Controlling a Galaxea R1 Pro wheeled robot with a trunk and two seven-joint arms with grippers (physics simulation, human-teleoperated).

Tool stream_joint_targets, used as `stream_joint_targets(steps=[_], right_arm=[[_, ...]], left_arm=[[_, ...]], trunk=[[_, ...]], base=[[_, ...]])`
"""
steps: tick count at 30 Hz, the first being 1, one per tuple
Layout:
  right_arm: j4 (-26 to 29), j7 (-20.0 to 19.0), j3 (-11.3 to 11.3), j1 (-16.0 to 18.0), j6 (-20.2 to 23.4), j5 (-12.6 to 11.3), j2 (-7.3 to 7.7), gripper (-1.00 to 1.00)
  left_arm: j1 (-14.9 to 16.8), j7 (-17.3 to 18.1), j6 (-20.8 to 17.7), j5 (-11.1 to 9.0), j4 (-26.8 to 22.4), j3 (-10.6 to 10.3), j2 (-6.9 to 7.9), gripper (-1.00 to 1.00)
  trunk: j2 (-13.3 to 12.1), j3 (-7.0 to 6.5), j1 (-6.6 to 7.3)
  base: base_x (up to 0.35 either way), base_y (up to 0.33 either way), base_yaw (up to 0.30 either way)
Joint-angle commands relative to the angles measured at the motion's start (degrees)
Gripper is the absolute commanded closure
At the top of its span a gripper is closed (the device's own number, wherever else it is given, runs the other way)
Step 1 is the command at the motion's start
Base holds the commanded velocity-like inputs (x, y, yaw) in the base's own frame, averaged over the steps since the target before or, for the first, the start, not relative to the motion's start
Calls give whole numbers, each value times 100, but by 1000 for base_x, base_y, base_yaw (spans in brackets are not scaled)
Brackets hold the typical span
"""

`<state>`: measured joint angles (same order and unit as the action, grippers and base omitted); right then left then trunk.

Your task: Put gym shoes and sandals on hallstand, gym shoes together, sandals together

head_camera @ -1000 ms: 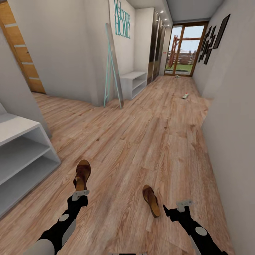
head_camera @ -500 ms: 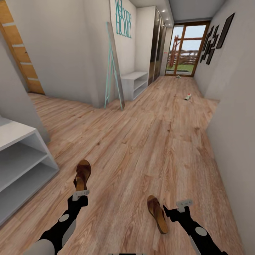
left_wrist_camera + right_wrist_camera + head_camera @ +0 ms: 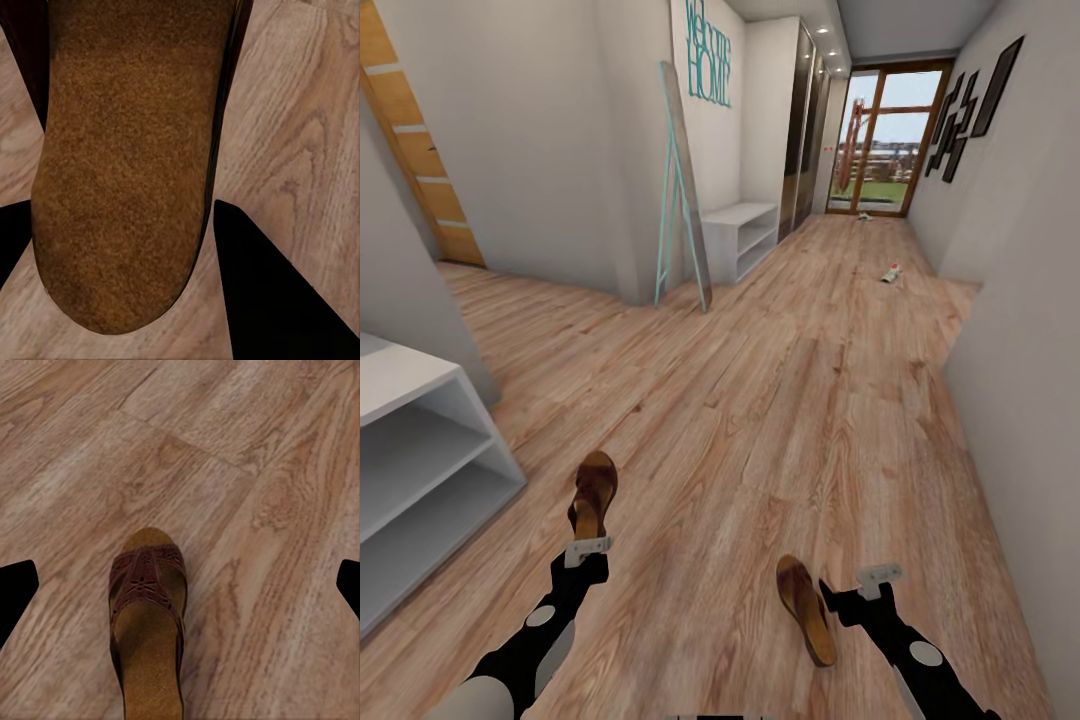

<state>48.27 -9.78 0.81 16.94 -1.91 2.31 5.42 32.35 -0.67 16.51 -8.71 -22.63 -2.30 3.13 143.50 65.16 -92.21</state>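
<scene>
Left tool (image 3: pixel 124 240) grips a flat, grainy tan-soled sandal (image 3: pixel 127 150).

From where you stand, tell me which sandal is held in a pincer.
The sandal on your left side: it hangs from the left pincer, heel between its fingers. The other sandal lies flat on the floor beside the open right pincer.
</scene>
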Motion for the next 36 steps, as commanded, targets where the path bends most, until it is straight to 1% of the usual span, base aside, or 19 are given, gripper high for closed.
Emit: stream_joint_targets(steps=[1,6,7,8,10,13,20,22,23,24,26,28,33,36], right_arm=[[-2,-6,4,2,-17,24,3,-100],[-2,-7,4,2,-12,24,6,-100],[-2,-7,4,2,-12,24,9,-100],[1,-7,2,2,-11,25,9,-100],[4,-4,3,2,-11,25,6,-100],[6,-2,6,2,-11,24,4,-100],[-3,-1,7,2,-11,24,-1,-100],[-3,1,7,2,-11,24,-4,-100],[-3,1,3,2,-11,24,-5,-100],[-5,1,2,2,-11,24,-5,-100],[-8,2,0,2,-11,24,-10,-100],[-10,2,-1,2,-11,22,-12,-100],[-9,2,2,2,-11,17,-14,-100],[-5,2,1,2,-11,11,-15,-100]], left_arm=[[2,-9,17,-26,3,-24,3,100],[0,-3,12,-26,-2,-29,3,100],[0,9,11,-26,-4,-74,3,100],[0,35,11,-26,-4,-170,9,100],[0,67,7,-27,-4,-267,15,100],[7,132,-3,-26,-6,-341,8,100],[154,445,-111,-33,-202,-372,2,100],[248,521,-332,-34,-336,-374,2,100],[321,554,-584,-34,-444,-375,8,100],[345,562,-676,-34,-481,-375,10,100],[444,581,-1021,-34,-642,-376,16,100],[520,591,-1250,-33,-778,-376,18,100],[580,649,-1611,-30,-1084,-380,37,100],[576,672,-1681,-33,-1128,-378,50,100]], trunk=[[1,4,-1],[1,4,-1],[1,4,-1],[1,4,-1],[4,49,-6],[8,115,-13],[18,286,-32],[20,345,-37],[22,376,-39],[23,406,-42],[26,468,-47],[28,530,-52],[35,686,-65],[39,780,-73]], base=[[165,0,0],[85,0,0],[25,0,0],[13,0,0],[8,0,0],[4,0,0],[0,0,0],[0,0,0],[0,0,0],[0,0,0],[0,0,0],[0,0,0],[0,0,2],[0,0,33]])
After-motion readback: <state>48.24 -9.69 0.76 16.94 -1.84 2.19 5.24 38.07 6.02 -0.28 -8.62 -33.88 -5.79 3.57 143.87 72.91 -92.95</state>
